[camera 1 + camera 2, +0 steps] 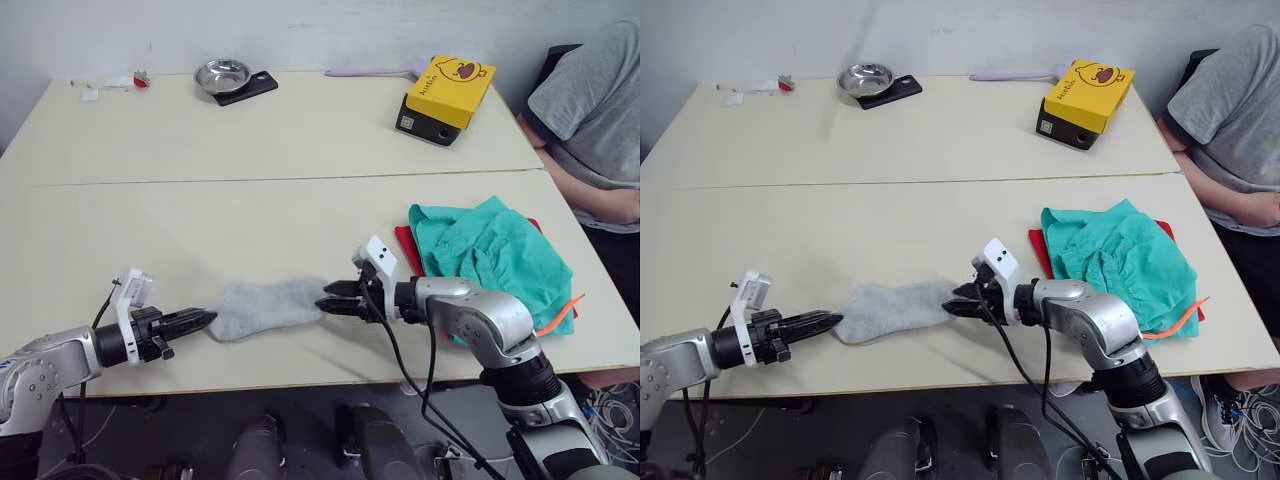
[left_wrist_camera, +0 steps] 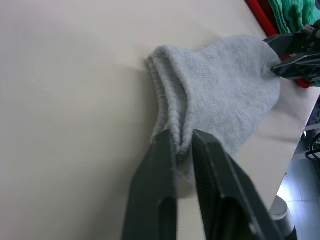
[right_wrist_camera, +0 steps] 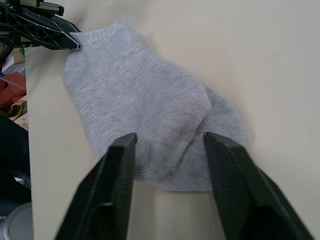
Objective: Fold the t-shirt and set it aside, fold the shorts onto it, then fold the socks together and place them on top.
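The light grey socks (image 1: 268,307) lie flat, one on the other, near the table's front edge. My left gripper (image 1: 209,321) is shut on their ribbed cuff end (image 2: 167,107). At the toe end, my right gripper (image 1: 323,305) is open, its two fingers (image 3: 117,165) standing either side of the sock's tip. To the right lie the teal-green shorts (image 1: 492,250), bunched on top of the red t-shirt (image 1: 406,244), of which just an edge shows. An orange-red cord (image 1: 562,314) trails from the shorts toward the table edge.
A yellow box (image 1: 451,92) and a metal bowl (image 1: 222,75) on a black slab stand at the back. A person in a grey shirt (image 1: 590,100) sits at the right end of the table (image 1: 200,220). The socks lie close to its front edge.
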{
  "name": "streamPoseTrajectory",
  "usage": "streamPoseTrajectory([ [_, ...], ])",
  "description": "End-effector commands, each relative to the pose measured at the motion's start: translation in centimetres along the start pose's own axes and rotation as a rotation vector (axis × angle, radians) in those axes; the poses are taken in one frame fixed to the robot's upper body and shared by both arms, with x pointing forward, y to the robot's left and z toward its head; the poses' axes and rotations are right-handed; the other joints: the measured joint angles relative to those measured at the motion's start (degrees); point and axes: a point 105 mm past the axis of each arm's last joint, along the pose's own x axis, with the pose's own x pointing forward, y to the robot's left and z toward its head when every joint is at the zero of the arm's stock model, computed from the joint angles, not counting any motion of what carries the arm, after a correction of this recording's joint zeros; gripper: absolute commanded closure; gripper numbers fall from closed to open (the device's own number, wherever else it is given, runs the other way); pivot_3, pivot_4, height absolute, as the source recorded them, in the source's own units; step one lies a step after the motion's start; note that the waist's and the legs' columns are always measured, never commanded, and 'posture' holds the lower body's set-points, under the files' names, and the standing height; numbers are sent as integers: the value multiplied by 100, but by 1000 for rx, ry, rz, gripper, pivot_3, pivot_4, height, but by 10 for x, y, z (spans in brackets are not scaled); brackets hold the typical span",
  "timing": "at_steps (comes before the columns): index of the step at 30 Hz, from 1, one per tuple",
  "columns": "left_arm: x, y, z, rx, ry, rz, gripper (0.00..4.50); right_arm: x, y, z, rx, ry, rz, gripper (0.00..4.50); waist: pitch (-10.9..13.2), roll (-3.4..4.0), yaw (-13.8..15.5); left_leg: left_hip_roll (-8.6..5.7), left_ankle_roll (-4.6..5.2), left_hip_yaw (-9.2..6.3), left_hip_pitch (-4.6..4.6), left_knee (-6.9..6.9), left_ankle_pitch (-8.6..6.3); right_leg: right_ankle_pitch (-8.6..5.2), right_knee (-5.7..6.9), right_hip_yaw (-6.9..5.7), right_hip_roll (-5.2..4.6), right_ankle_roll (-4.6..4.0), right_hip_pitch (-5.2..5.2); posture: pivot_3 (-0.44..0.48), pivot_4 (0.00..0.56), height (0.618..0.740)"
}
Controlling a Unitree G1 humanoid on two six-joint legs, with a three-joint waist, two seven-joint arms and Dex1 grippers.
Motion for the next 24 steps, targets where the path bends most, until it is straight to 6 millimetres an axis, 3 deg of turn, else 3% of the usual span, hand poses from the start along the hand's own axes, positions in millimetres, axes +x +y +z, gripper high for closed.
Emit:
streamPoseTrajectory([
  [1, -16, -10, 13, 64, -16, -19, 2473, -21, -5, 24, -119, -98, -9, 993, 0, 0, -4, 0, 0, 0, -1, 0, 0, 0, 0, 0, 0, 0, 0, 0, 150, 740],
  [2, -21, -11, 21, 137, -47, -20, 2164, -26, -2, 30, -146, -126, 18, 651, 0, -1, -6, 0, 0, 0, -1, 0, 0, 0, 0, 0, 0, 0, -1, 0, 150, 740],
  [3, -25, -14, 26, 177, -69, -33, 1861, -29, 2, 34, -167, -148, 53, 601, 1, 0, -2, 0, 0, 0, -1, -1, 0, 0, -2, 0, 0, 0, -1, 0, 150, 740],
  [5, -29, -25, 34, 256, -96, -88, 1861, -29, 11, 42, -213, -181, 108, 601, 0, -2, 7, 0, -1, 0, 0, -2, 0, -1, -2, -2, 1, -1, -1, 0, 150, 740],
  [8, -21, -36, 42, 343, -124, -151, 1828, -20, 26, 51, -261, -231, 179, 1315, 0, -1, 5, 0, -3, 0, 2, -3, 1, -1, 0, -1, 1, -2, 0, 0, 150, 740],
  [11, 1, -37, 48, 429, -175, -165, 2458, 3, 35, 44, -354, -213, 202, 2436, 0, 0, 14, 0, -3, 0, 5, -1, 5, -1, 5, 0, 1, -2, 1, 0, 150, 740],
  [17, 47, -19, 22, 637, -105, -106, 4386, 44, 30, 8, -464, -126, 147, 4500, -3, -5, 12, -6, -2, 7, 6, 0, 7, 1, 4, 3, 0, 0, 3, 0, 150, 740],
  [20, 63, -13, 8, 641, -92, -93, 4452, 53, 18, -7, -503, -90, 96, 4500, -3, -7, 29, -6, 0, 9, 1, 5, 6, 0, 4, 2, 0, 0, 2, 0, 150, 740],
  [24, 68, -2, -12, 650, -39, -45, 4452, 49, 1, -15, -524, -60, 28, 4500, -7, -12, 22, -4, 2, 9, 13, 15, 5, 1, 13, 4, -1, 1, 11, 0, 150, 740],
])
